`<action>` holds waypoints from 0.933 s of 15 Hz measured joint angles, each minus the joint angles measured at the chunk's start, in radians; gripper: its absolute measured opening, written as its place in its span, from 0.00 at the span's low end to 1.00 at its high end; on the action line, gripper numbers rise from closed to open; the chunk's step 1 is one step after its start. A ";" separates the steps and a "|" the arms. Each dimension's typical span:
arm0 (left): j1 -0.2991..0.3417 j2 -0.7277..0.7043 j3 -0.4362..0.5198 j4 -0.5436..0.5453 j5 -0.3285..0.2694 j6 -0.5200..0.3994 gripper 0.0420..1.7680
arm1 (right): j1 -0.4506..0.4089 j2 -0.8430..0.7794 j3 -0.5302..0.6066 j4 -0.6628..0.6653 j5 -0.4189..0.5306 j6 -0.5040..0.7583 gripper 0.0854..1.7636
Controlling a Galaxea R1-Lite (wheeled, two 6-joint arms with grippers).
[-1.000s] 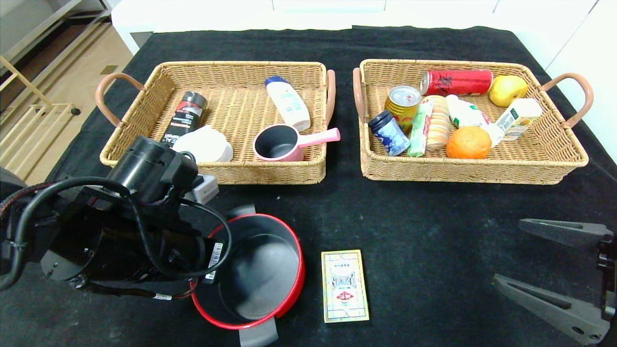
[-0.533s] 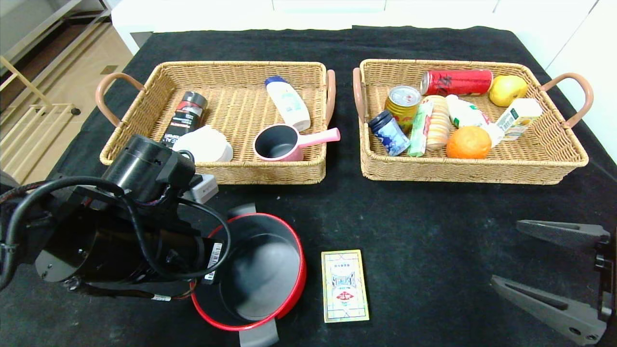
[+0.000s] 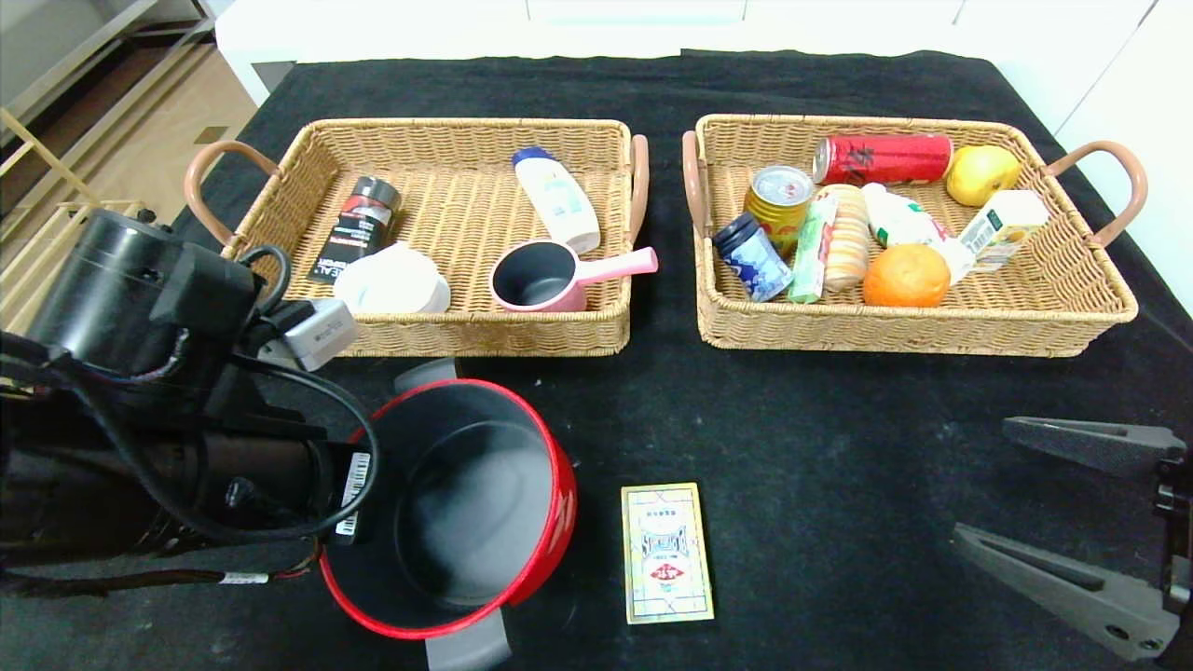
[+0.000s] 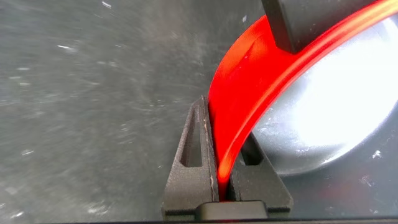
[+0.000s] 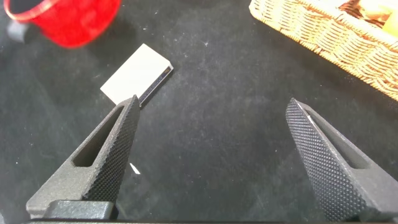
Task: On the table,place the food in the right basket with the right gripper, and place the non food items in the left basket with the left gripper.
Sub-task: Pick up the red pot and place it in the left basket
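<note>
Gripping the red pot (image 3: 461, 508) by its rim, my left gripper (image 4: 225, 177) has its jaws clamped on the red wall, one finger inside and one outside, and I've got the pot tipped up off the black table (image 3: 820, 438), just in front of the left basket (image 3: 419, 233). That basket holds a pink saucepan (image 3: 550, 275), a white bottle (image 3: 557, 198), a dark tube (image 3: 357, 228) and a white bowl (image 3: 393, 282). The card box (image 3: 666, 552) lies flat on the table just beside the pot. My right gripper (image 5: 224, 162) sits parked low on the right, jaws wide apart, holding nothing. The right basket (image 3: 909, 321) is packed with cans, fruit and snacks.
</note>
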 joint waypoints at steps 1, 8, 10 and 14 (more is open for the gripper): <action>0.006 -0.020 -0.004 -0.008 0.000 0.000 0.09 | 0.000 0.000 0.000 0.000 0.001 0.000 0.97; 0.080 -0.082 -0.042 -0.241 0.014 0.002 0.09 | 0.003 -0.001 0.006 0.001 0.001 -0.001 0.97; 0.106 -0.061 -0.094 -0.263 0.029 0.003 0.09 | 0.003 -0.001 0.007 0.001 0.001 -0.001 0.97; 0.163 0.038 -0.258 -0.301 0.051 0.002 0.09 | 0.002 0.000 0.007 0.001 0.001 -0.001 0.97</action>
